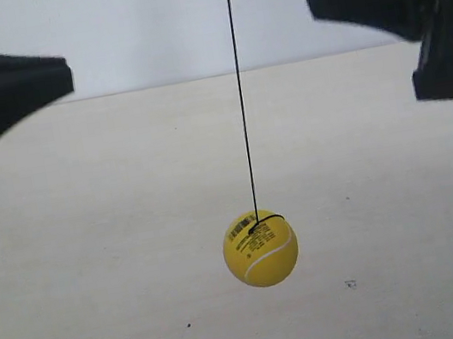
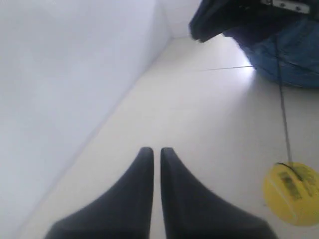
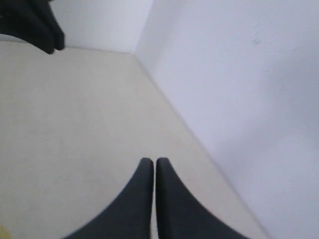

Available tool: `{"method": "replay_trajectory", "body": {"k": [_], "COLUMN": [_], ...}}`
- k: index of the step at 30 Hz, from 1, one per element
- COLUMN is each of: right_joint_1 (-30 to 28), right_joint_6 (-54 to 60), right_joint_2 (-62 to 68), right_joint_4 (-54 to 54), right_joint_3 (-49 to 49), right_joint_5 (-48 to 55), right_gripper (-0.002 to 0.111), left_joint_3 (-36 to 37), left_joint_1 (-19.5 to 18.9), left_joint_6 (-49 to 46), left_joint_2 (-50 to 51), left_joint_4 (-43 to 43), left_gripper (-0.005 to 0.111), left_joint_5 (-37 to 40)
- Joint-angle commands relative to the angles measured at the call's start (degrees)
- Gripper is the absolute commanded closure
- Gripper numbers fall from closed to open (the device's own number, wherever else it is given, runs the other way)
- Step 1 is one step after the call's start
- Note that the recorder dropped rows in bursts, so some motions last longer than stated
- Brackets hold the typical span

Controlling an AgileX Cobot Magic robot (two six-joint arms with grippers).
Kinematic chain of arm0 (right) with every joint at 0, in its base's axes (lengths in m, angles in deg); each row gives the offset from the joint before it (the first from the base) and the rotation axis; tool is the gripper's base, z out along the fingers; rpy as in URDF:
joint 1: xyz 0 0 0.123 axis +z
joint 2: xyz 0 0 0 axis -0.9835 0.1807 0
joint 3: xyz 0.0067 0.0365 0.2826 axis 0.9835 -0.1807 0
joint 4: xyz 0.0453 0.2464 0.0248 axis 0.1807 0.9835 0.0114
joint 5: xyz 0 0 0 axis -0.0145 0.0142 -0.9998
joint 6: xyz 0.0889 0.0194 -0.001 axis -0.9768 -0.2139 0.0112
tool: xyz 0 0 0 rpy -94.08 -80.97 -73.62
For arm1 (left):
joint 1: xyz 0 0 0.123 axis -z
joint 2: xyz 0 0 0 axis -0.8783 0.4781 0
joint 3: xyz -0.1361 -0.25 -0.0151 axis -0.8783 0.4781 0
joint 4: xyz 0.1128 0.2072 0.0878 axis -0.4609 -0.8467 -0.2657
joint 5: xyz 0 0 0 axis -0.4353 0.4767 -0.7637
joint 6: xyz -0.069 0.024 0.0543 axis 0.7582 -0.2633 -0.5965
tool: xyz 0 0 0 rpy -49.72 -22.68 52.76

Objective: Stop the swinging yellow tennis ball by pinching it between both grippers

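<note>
— Exterior view first: how does the ball [image 1: 260, 248] look?
— Bright yellow, with a white curved seam low on its near face, a printed barcode label above that, and a black loop on top where the string [image 1: 239, 89] joins. It hangs low in the middle, over the pale counter [image 1: 81, 289].
— Any long axis?
— None, it's round. The string runs almost straight up out of view, and the label is tipped up toward the camera.
— And the grippers?
— The gripper at the exterior view's left [image 1: 68, 78] and the gripper at the exterior view's right [image 1: 312, 3] sit higher than the ball and well apart from it, tips pointing inward.
— Left wrist view?
— The left gripper [image 2: 156, 150] has its fingers [image 2: 134, 199] nearly pressed together, only a slit between them, holding nothing. The ball hangs off to one side, barcode toward the camera. The right gripper [image 2: 195, 32] shows dark beyond it.
— Right wrist view?
— The right gripper's fingers are pressed together and empty, above the counter beside a white wall [image 3: 234, 99].
</note>
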Motion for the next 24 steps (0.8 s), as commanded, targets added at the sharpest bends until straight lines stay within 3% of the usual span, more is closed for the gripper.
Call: {"method": "replay_trajectory", "body": {"k": [1,5,9,14,17,20,22,24], "right_joint_1": [-0.20,-0.20,-0.20,-0.20,-0.20,-0.20,-0.20,-0.20], "right_joint_6": [-2.43,-3.26,-5.85,-19.58,-28.28,-28.64,-28.83,-28.83], "right_joint_2": [-12.20,-22.31,-31.05,-41.14,-47.65,-54.88,-60.93,-63.62], "right_joint_4": [6.85,11.40,10.93,-4.54,-10.05,-10.05,-10.05,-10.05], "right_joint_3": [0.32,0.32,0.21,-1.13,-3.80,-8.23,-11.95,-15.26], "right_joint_5": [12.76,26.37,31.79,33.96,36.27,37.94,38.82,39.57], "right_gripper": [0.108,0.108,0.108,0.108,0.108,0.108,0.108,0.108], "left_joint_3": [-0.39,-0.39,-0.39,0.62,2.78,5.11,6.17,7.38], "left_joint_1": [-0.16,-0.16,-0.16,-0.16,-0.16,-0.16,-0.16,-0.16], "left_joint_6": [5.49,8.16,10.43,16.07,19.91,25.64,35.73,40.06], "left_joint_2": [-15.30,-28.98,-41.35,-56.28,-63.67,-65.64,-65.64,-65.64], "left_joint_4": [5.09,9.03,9.45,5.69,1.94,-3.66,-11.58,-13.17], "left_gripper": [0.102,0.102,0.102,0.102,0.102,0.102,0.102,0.102], "left_joint_5": [14.17,25.38,33.23,42.61,45.12,45.53,43.15,40.17]}}
